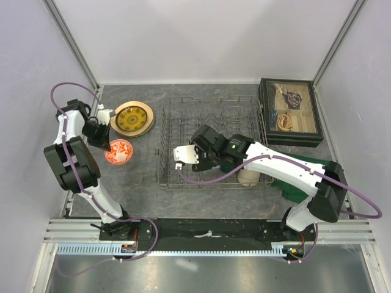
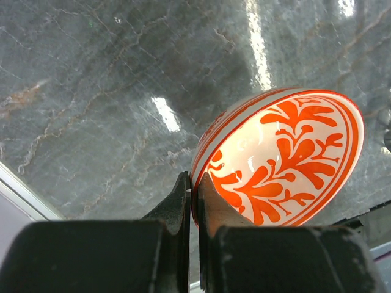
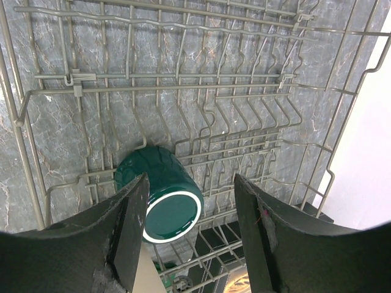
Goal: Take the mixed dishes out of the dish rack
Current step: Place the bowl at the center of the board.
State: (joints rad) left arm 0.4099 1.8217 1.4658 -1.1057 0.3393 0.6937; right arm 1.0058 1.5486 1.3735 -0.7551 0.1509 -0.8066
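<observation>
The left fingers (image 2: 181,204) pinch the rim of the red-and-white bowl (image 2: 281,159), which is tilted over the bench (image 2: 91,91) beside the gold plate (image 1: 131,119). Setting it down and letting go looks next. In the rack (image 1: 177,122), the right fingers (image 3: 131,232) hang spread above the dark green mug (image 3: 160,189), which lies glossy on its side among the tines, ungrasped.

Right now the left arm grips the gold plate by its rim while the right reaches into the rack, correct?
No: left wrist view shows the left fingers gripping the red-and-white bowl by its rim. The right arm reaches into the rack.
</observation>
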